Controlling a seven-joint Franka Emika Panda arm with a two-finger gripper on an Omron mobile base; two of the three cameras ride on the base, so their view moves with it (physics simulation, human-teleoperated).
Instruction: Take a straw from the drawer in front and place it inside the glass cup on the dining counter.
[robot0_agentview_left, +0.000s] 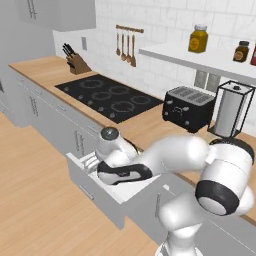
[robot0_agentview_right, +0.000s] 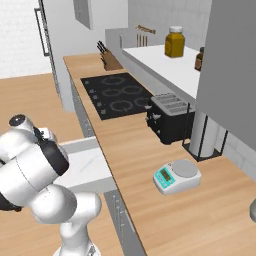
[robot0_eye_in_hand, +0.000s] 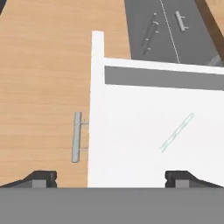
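Observation:
The drawer (robot0_eye_in_hand: 131, 113) stands pulled out, its white inside facing up, with the slim bar handle (robot0_eye_in_hand: 77, 136) on its front. In it lies the straw (robot0_eye_in_hand: 177, 132), a thin pale stick set at a slant. My gripper (robot0_eye_in_hand: 111, 181) hangs open above the drawer's front edge, one fingertip (robot0_eye_in_hand: 41, 178) over the wood floor and the other inside the drawer's outline; nothing is between them. The straw is ahead and to the right of the gripper, apart from it. The left base view has my hand low over the open drawer (robot0_agentview_left: 107, 192). The glass cup and the dining counter are out of view.
Behind the drawer runs the wall-side wood worktop (robot0_agentview_left: 150, 127) with a black hob (robot0_agentview_left: 112, 97), a toaster (robot0_agentview_left: 187, 107), a paper towel holder (robot0_agentview_left: 231, 110) and a knife block (robot0_agentview_left: 75, 62). A small scale (robot0_agentview_right: 175, 177) sits farther right. Grey cabinet doors (robot0_eye_in_hand: 166, 26) flank the drawer.

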